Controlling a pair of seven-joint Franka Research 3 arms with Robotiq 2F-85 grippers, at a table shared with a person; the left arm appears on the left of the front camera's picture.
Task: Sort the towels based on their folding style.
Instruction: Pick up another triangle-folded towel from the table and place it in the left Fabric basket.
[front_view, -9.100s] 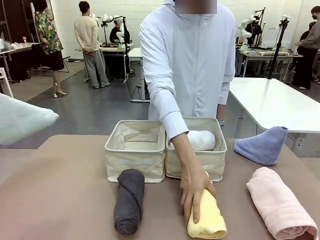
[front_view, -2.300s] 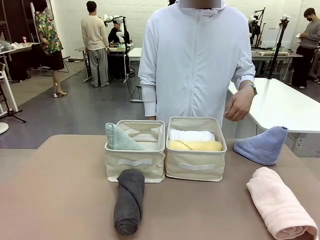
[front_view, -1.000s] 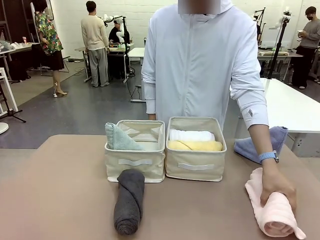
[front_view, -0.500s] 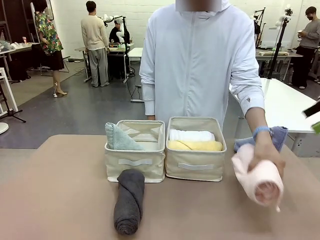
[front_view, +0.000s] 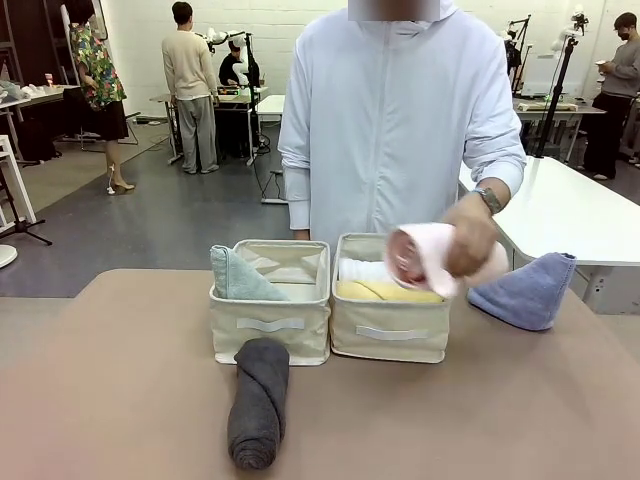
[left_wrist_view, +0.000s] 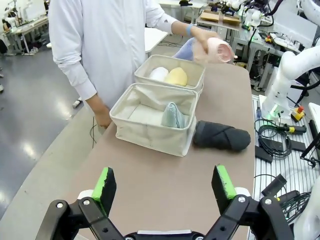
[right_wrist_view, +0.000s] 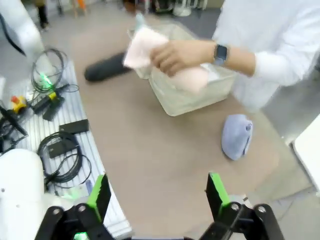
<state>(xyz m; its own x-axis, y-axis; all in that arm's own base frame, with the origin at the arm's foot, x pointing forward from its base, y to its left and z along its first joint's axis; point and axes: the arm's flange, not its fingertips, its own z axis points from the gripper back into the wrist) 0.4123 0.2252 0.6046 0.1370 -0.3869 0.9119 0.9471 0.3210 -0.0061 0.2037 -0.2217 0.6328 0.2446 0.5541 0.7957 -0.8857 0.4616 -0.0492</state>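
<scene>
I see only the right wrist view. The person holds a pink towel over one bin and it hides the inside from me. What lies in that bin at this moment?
Observer: That is the right bin. It holds a white roll and a yellow roll, lying side by side.
Operator: Thank you. And the other bin, is something in it?
Observer: Yes. The left bin holds one pale green folded towel, which stands at its left end.

Left gripper (left_wrist_view: 164, 184), right gripper (right_wrist_view: 157, 194): black links, silver screws, green-padded fingers (left_wrist_view: 105, 183). White arm (left_wrist_view: 285, 75) at right edge. Person (front_view: 400, 130): pale zip jacket, long sleeves, blue-strapped watch (right_wrist_view: 220, 53).
</scene>
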